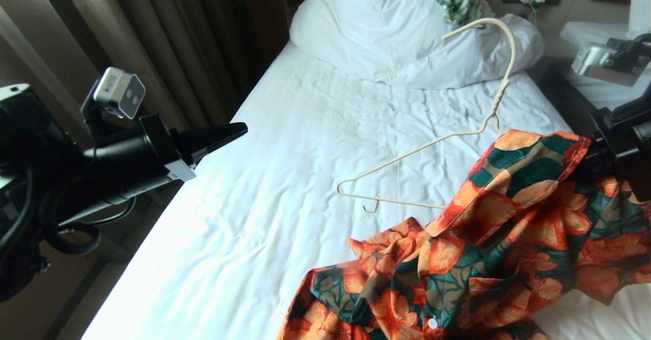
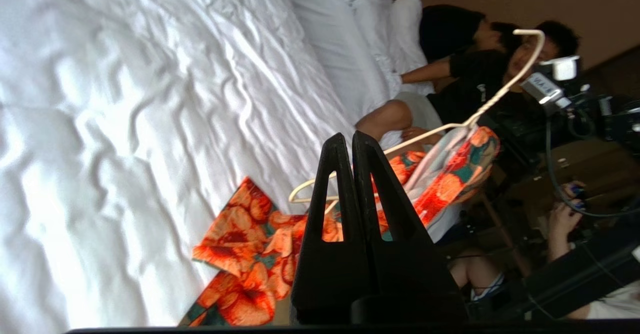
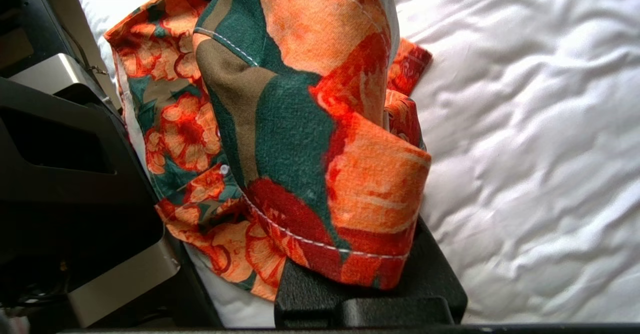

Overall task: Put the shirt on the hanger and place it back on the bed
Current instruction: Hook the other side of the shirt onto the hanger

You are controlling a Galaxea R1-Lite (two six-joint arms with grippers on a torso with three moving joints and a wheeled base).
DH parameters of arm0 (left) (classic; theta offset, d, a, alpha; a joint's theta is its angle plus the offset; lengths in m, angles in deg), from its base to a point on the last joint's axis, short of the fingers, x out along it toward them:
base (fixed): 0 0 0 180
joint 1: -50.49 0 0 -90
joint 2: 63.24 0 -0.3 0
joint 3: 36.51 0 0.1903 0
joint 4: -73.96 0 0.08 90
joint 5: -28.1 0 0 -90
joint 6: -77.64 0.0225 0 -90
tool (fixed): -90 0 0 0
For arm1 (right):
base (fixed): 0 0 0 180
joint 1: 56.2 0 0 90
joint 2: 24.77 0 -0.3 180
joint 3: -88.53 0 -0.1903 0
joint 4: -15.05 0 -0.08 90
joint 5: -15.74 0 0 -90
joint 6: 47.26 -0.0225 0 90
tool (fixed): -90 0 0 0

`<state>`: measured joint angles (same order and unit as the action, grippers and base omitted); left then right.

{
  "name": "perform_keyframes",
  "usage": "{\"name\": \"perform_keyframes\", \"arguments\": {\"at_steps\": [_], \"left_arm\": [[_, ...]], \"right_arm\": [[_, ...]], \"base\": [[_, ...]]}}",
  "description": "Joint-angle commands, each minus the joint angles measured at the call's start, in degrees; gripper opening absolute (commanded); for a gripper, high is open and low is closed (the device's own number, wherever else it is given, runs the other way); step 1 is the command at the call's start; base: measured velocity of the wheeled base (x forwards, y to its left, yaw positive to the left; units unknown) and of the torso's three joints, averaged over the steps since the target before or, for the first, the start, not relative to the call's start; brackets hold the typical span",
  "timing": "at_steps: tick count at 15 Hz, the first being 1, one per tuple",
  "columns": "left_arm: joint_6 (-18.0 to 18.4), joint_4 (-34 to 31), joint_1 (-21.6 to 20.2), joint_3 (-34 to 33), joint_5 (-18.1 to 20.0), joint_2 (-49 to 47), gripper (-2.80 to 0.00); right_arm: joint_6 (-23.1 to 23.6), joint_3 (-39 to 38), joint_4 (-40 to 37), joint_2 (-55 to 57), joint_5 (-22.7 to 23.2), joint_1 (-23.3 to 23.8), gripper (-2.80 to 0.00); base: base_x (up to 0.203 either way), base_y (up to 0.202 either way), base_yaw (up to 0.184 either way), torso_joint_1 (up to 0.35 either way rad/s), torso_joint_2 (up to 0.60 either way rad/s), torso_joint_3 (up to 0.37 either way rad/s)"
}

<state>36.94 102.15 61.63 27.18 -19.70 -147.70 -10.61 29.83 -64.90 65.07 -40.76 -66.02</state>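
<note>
Cream hanger (image 1: 460, 131), one, partly inside one shirt (image 1: 508, 238), pinched by right gripper (image 1: 585, 159); left gripper (image 1: 239, 129) closed, empty.

Bed (image 1: 285, 141) with wrinkled white sheet, bunched duvet (image 1: 386, 34) at its head, flowered shirt (image 1: 457, 274) partly lying on it

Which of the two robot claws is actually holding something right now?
The right gripper, at the bed's right edge: it is shut on the shirt, lifting one shoulder draped over the hanger. The left gripper is shut on nothing.
</note>
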Motion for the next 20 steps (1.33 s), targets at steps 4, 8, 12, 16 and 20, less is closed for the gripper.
{"name": "perform_keyframes", "arguments": {"at_steps": [4, 8, 12, 16, 20], "left_arm": [[2.7, -3.5, 3.3, 2.0, -1.6, -3.9, -2.8], [2.7, -3.9, 4.8, 2.9, -1.7, -5.5, -2.8], [2.8, -3.8, 7.2, 3.9, -1.9, -8.5, -2.8], [5.4, -6.6, 11.3, 3.9, -5.0, -11.3, -2.8], [12.3, -17.9, 17.6, 6.3, -14.6, -13.5, -2.8]], "right_arm": [[1.3, -2.4, -0.8, 2.6, -0.2, 1.3, -2.8], [4.2, -7.5, -0.5, 2.3, -9.9, 2.5, -2.8], [4.8, -10.6, -0.5, 2.2, -12.1, 5.7, -2.8], [4.9, -17.0, 2.1, 0.9, -11.4, 11.4, -2.8], [4.9, -28.7, 13.6, -0.5, -6.5, 14.5, -2.8]], "base": [[0.0, 0.0, 0.0, 0.0, 0.0, 0.0], [0.0, 0.0, 0.0, 0.0, 0.0, 0.0], [0.0, 0.0, 0.0, 0.0, 0.0, 0.0], [0.0, 0.0, 0.0, 0.0, 0.0, 0.0], [0.0, 0.0, 0.0, 0.0, 0.0, 0.0]]}}
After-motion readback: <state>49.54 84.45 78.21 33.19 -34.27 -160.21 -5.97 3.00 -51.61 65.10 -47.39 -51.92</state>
